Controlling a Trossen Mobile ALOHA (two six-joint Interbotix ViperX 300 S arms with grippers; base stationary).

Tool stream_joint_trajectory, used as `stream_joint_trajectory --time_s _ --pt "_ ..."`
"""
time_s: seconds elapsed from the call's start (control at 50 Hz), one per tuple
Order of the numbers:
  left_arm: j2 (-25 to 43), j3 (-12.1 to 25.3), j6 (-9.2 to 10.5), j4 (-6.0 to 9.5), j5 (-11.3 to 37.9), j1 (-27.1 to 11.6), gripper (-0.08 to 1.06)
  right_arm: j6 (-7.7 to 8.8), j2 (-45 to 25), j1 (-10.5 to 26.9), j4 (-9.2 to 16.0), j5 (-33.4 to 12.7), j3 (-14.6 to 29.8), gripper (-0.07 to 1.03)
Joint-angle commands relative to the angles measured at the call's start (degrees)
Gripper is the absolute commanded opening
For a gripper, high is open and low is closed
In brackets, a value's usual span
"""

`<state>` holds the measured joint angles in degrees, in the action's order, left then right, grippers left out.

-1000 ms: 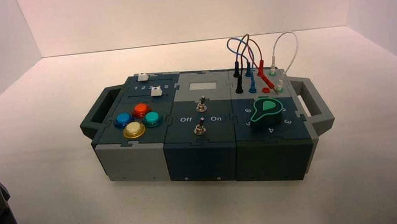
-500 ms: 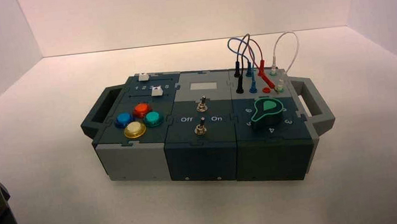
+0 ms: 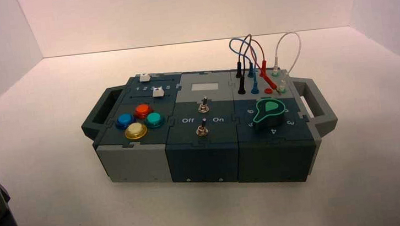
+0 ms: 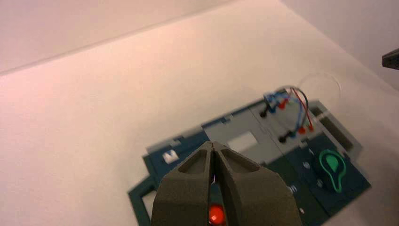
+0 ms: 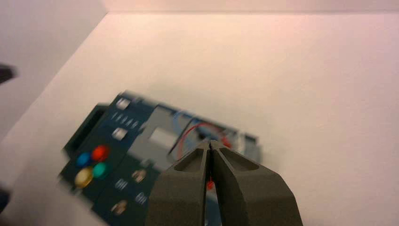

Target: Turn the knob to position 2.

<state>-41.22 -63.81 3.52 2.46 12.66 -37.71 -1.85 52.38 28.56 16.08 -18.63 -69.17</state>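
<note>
While your right gripper [image 5: 210, 143] and left gripper [image 4: 212, 145] are hovering above the box [image 3: 202, 162], fingers together, the knob [image 3: 268, 111] is sitting at its near-right section, presumably leaving you approach room.

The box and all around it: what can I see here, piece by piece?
light green-topped teardrop knob: one, box's right part
metal toggle switches: two, silver and black, middle
round push-buttons: four, red, blue, yellow, teal, left part
white slider caps: two, far left part
pale rectangular panel: one, whitish, far middle
thin plug-ended wires: several, blue, red, dark, white, far right part
sturdy handles: two, grey and dark, box's left and right ends
left gripper: one, black, high over the box's left side
right gripper: one, black, high over its right side
</note>
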Motion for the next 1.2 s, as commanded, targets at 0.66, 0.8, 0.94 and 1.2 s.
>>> stream_joint_trajectory --time_s 0.66,0.8,0.94,1.2 --pt "15.0 7.2 0.53 0.09 -0.2 -2.1 -0.03 -0.70 -18.7 13.0 6.2 -0.6 5.9 -0.02" --pt "15.2 7.2 0.44 0.00 -0.2 -2.1 -0.03 -0.79 -22.5 15.9 7.6 -0.6 6.9 -0.02" --pt "15.2 7.0 0.44 0.00 -0.2 -2.1 -0.03 -0.79 -26.0 18.8 9.8 -0.6 7.1 -0.02" --pt "14.7 6.7 0.44 -0.09 -0.2 -2.1 -0.03 -0.79 -31.3 21.4 11.2 0.7 7.1 -0.02"
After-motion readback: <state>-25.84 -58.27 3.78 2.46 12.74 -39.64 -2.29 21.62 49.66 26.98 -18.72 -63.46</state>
